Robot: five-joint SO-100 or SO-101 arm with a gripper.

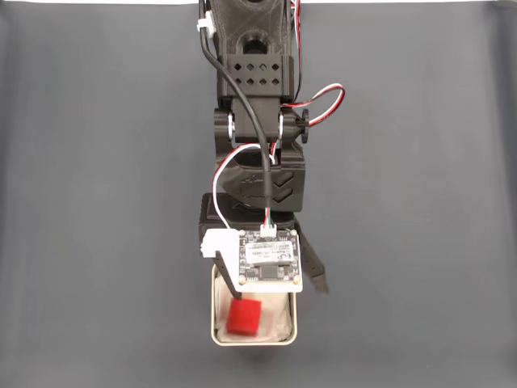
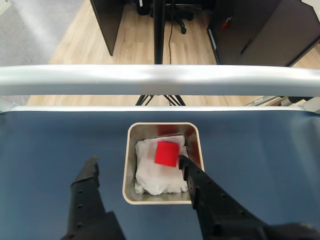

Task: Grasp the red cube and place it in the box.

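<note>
Fingers (image 2: 137, 162) spread wide, empty — red cube (image 2: 166, 153) blurred over the box (image 2: 131, 165) lining.

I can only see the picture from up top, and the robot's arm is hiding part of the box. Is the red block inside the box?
Observer: Yes. In the wrist view the red cube is over the white lining inside the box. It looks blurry, so I can't tell if it has landed.
Operator: Is the robot pinching it?
Observer: No. The gripper is open, and neither finger holds the cube.
Operator: Where are the fingers?
Observer: One finger is outside the box, over the dark table. The other finger is at the box's right rim, its tip beside the cube.
</note>
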